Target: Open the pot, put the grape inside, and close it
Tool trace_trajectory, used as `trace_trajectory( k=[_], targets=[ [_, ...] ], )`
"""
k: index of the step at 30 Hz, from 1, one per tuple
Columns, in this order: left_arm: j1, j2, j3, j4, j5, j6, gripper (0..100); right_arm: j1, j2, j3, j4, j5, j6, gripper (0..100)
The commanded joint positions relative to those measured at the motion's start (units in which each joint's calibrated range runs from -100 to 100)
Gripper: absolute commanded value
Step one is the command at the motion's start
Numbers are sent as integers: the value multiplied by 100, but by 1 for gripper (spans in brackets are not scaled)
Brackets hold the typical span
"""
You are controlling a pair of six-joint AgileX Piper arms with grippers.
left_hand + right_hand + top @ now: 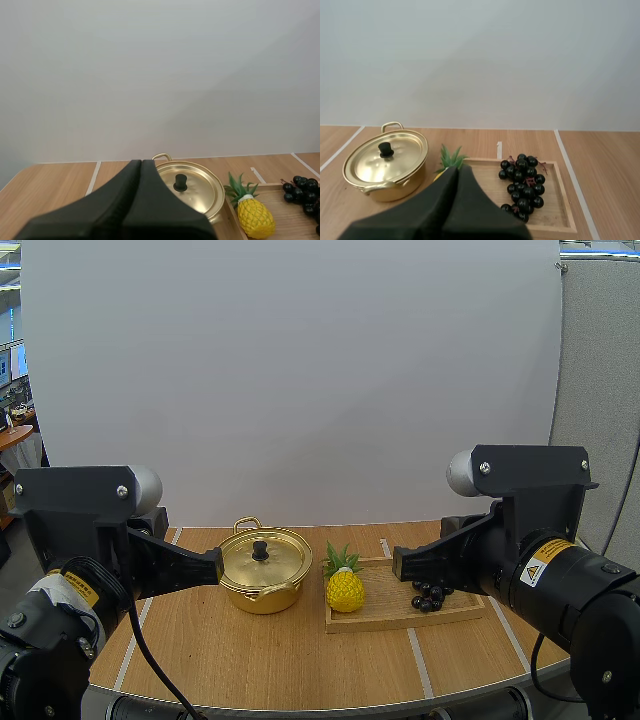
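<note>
Left fingers (125,195) and right fingers (447,200) sit clenched, empty; spread the left pair, centre squarely over the lid knob (260,550).

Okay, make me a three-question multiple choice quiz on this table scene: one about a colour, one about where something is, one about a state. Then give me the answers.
1. What colour is the pot?
A) gold
B) red
C) blue

2. Where does the bunch of grapes lie?
A) inside the pot
B) on the wooden tray
C) on the bare table

3. How is the pot's lid?
A) on the pot
B) lying on the tray
C) held up by a gripper

Answers:
1 A: the pot's body and lid both shine gold.
2 B: the grapes rest on the tray, to the right of the pineapple.
3 A: the lid sits on the pot with its black knob up, and nothing is touching it.
</note>
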Motion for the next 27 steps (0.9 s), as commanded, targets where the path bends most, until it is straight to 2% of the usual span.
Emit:
trace_trajectory(
  k=[1,7,13,22,23,26,27],
  targets=[
    [4,311,-33,26,-7,24,0,-24,322,-88,-48,63,-28,0],
    [4,1454,-126,13,-344,78,0,-24,1260,-88,-48,45,-28,0],
    [4,2664,-276,13,-1017,257,0,-24,2076,-88,-61,-451,-28,0],
    [4,4205,-721,13,-1051,266,0,-24,2758,-88,-133,-972,-28,0],
    [4,4306,-737,13,-1069,214,3,-24,2758,-88,-133,-1046,-28,0],
    [4,4524,-737,13,-1129,-138,13,-24,2758,-88,-133,-1188,-28,32],
    [4,4563,-737,13,-1129,-225,18,-24,2758,-88,-133,-1257,-28,46]
  ],
)
